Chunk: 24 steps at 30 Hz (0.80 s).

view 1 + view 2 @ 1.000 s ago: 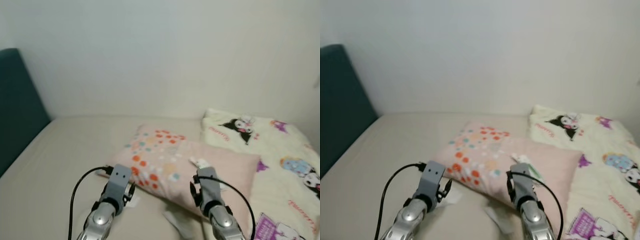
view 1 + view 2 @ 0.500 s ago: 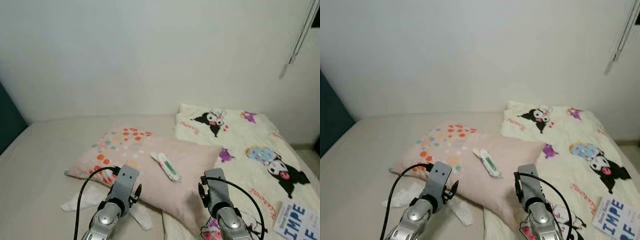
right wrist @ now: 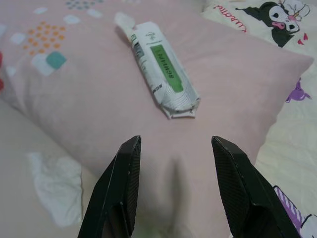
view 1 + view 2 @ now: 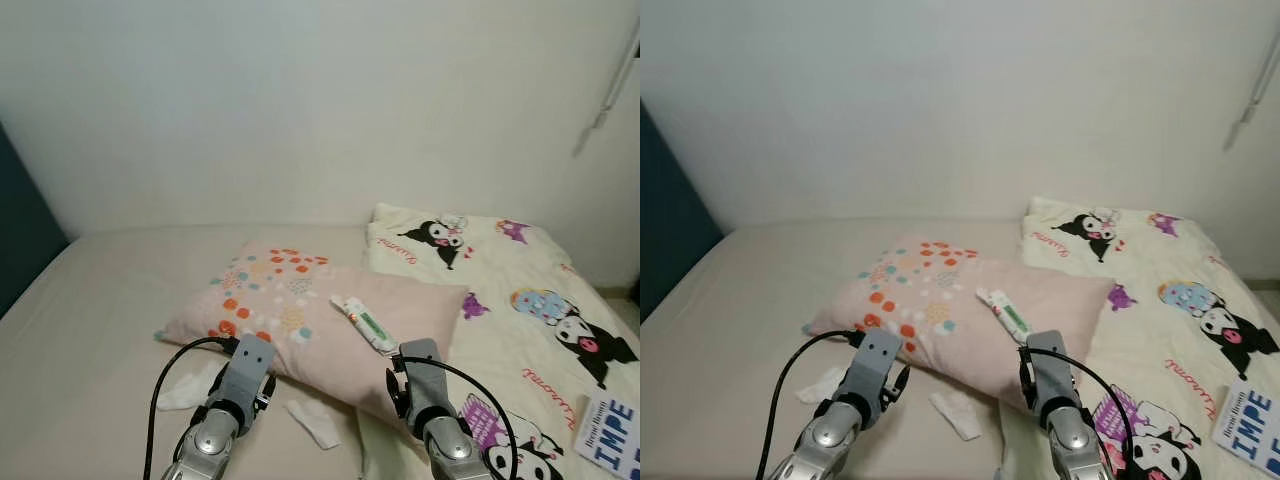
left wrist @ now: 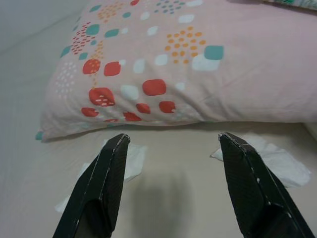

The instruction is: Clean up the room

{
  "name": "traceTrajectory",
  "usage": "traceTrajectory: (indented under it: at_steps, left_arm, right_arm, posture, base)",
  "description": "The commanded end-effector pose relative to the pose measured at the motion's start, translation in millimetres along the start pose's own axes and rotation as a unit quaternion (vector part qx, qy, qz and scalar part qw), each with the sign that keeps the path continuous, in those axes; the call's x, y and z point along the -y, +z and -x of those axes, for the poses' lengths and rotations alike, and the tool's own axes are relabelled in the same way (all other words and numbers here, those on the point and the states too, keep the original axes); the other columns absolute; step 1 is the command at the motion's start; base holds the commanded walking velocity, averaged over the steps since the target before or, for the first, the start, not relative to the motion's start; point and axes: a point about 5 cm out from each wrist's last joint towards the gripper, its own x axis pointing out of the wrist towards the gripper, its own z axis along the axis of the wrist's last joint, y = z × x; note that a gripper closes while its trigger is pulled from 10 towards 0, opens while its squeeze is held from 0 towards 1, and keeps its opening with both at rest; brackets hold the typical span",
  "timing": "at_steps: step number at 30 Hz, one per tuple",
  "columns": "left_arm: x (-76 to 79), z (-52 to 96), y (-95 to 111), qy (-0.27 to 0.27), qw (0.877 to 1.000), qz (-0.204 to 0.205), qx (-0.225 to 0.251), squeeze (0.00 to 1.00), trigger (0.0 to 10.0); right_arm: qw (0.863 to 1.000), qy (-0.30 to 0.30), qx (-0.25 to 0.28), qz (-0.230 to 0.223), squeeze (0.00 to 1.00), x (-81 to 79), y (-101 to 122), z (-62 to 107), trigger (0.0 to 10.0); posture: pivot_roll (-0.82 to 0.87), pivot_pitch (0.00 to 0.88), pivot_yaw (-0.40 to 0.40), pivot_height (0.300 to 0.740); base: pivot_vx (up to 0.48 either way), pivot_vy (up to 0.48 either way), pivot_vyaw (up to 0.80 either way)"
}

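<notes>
While both claws are hovering spread, the left claw point(image 5: 171, 191) is hanging over crumpled tissues point(image 4: 315, 422) and the right claw point(image 3: 176, 186) facing a packet point(image 3: 163, 74) lying on the pillow point(image 4: 300, 310).

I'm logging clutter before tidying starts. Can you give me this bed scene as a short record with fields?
surface: bed
pillow: pink, dotted, lying flat
packet: white and green, on the pillow
tissues: two crumpled, on the sheet beside the pillow
blanket: cartoon print, right side
book: on the blanket
left pincer: open, empty
right pincer: open, empty

Pkt point(image 4: 366, 324) on pillow point(image 4: 300, 310), 2 tissues point(image 4: 314, 422) in front.
</notes>
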Motion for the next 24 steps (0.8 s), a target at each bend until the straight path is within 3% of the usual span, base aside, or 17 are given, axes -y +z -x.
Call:
traceTrajectory:
  at_steps: [1,7,11,20,24]
  left_arm:
    - [-3.2,0.4,-2,0.005,1.000,-0.005,-0.004,0.00,10.0]
    - [-4.9,-1.3,-1,0.010,1.000,-0.001,-0.007,0.00,10.0]
    - [-6.9,-1.7,1,0.017,1.000,0.006,-0.007,0.00,10.0]
    - [-20.7,2.5,7,0.057,0.998,0.019,0.013,0.00,10.0]
    - [-23.1,4.1,12,0.059,0.998,0.020,0.025,0.00,10.0]
  right_arm:
    - [1.000,-0.016,0.007,-0.010,0.00,7.5,6,-2.7,10.0]
    - [0.999,-0.028,0.022,-0.015,0.00,17.4,21,-10.3,10.0]
    - [0.999,-0.018,0.044,0.003,0.00,30.4,47,-24.6,10.0]
    - [0.996,0.056,0.041,0.049,0.00,30.5,70,-38.2,10.0]
    - [0.996,0.063,0.042,0.054,0.00,32.0,74,-40.3,10.0]
  posture:
    - [-0.03,0.039,0.019,0.740]
    - [-0.03,0.044,0.024,0.740]
    - [-0.03,0.052,0.007,0.740]
    - [-0.02,0.084,-0.052,0.740]
    - [0.00,0.110,-0.064,0.740]
  base:
    - [0.000,0.000,0.00]
    - [0.000,0.000,0.00]
    - [0.000,0.000,0.00]
    - [0.000,0.000,0.00]
    - [0.000,0.000,0.00]
